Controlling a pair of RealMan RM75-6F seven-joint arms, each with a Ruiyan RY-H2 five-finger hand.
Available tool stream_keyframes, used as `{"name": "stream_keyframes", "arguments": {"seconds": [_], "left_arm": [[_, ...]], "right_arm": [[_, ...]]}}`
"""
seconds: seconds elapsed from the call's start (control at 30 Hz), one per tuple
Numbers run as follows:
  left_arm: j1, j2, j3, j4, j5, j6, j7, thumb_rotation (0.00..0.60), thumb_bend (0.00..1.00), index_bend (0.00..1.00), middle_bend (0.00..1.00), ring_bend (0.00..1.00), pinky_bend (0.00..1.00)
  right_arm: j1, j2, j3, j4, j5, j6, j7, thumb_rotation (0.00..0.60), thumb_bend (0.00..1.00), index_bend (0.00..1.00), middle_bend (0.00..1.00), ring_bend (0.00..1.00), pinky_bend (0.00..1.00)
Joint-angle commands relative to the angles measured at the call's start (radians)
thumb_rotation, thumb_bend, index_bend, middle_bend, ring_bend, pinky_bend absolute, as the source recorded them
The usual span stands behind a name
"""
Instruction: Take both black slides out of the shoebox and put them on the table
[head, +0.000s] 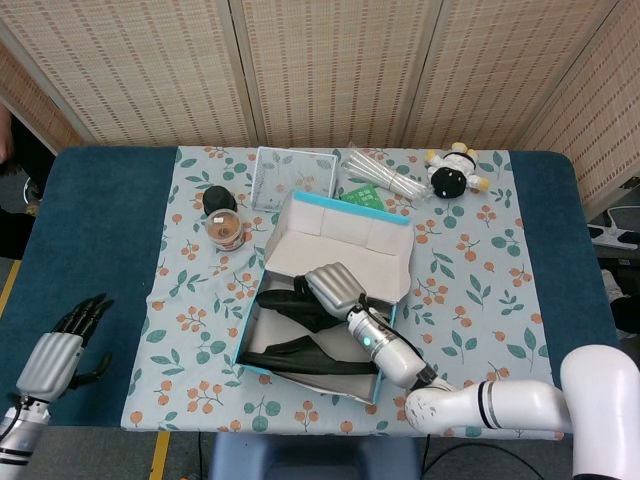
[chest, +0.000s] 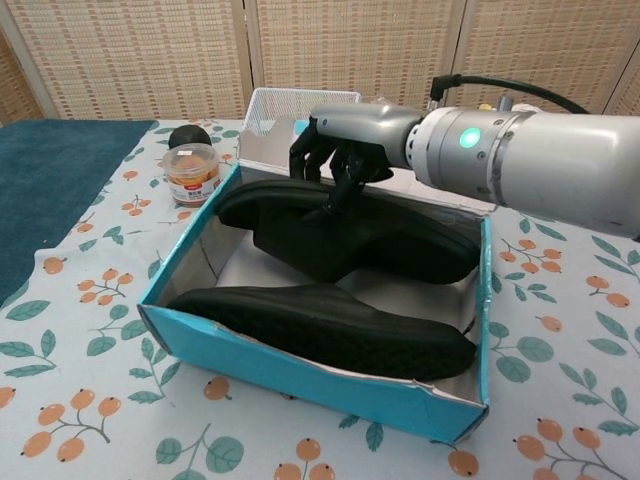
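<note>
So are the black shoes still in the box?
Yes, both in. The near slide lies flat in the shoebox; the right hand grips the far slide, still inside.

Two black slides are counted inside one turquoise shoebox (head: 262, 268): the far slide (chest: 340, 225) and the near slide (chest: 320, 325). Two robot hands are seen, the right hand (head: 334, 289) over the shoebox and the left hand (head: 62, 345) well to the shoebox's left. Behind the shoebox, one wire mesh basket (head: 290, 178), one green packet (head: 362, 195) and one bundle of clear wrapped sticks (head: 385, 178) are tallied. One plush toy (head: 455, 172) is noted behind and right. One snack jar (head: 227, 231) and one black lid (head: 218, 198) are counted left of the shoebox. One floral tablecloth (head: 480, 280) is spread beneath it all.
</note>
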Motion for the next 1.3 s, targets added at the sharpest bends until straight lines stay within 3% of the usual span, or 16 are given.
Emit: {"name": "stream_keyframes", "arguments": {"seconds": [0.03,0.23,0.43,0.73,1.1,1.3], "left_arm": [[-0.024,-0.006,0.077,-0.025,0.166,0.018,-0.06,0.6,0.44,0.0,0.0,0.0,0.19],[-0.09,-0.057,0.059,-0.08,0.268,0.004,0.058,0.6,0.44,0.0,0.0,0.0,0.18],[-0.159,-0.074,0.028,-0.157,0.286,-0.049,0.112,0.6,0.43,0.0,0.0,0.0,0.17],[-0.214,-0.145,0.048,-0.174,0.274,-0.156,0.175,0.6,0.44,0.0,0.0,0.0,0.17],[-0.256,-0.22,0.051,-0.15,0.25,-0.22,0.258,0.6,0.43,0.0,0.0,0.0,0.15],[-0.267,-0.241,0.078,-0.149,0.242,-0.257,0.302,0.6,0.43,0.0,0.0,0.0,0.16]], "right_arm": [[0.014,-0.016,0.002,0.022,0.013,-0.004,-0.003,0.6,0.34,0.91,0.83,0.71,0.92],[0.071,-0.064,0.009,0.077,0.088,-0.015,-0.064,0.6,0.34,0.91,0.83,0.71,0.92],[0.106,-0.107,0.017,0.102,0.139,-0.016,-0.085,0.6,0.34,0.91,0.83,0.71,0.92],[0.144,-0.116,0.035,0.12,0.219,-0.05,-0.079,0.6,0.34,0.91,0.83,0.71,0.92],[0.16,-0.104,0.027,0.122,0.255,-0.084,-0.051,0.6,0.34,0.91,0.83,0.71,0.92],[0.161,-0.086,0.041,0.11,0.267,-0.104,-0.008,0.6,0.34,0.91,0.83,0.71,0.92]]}}
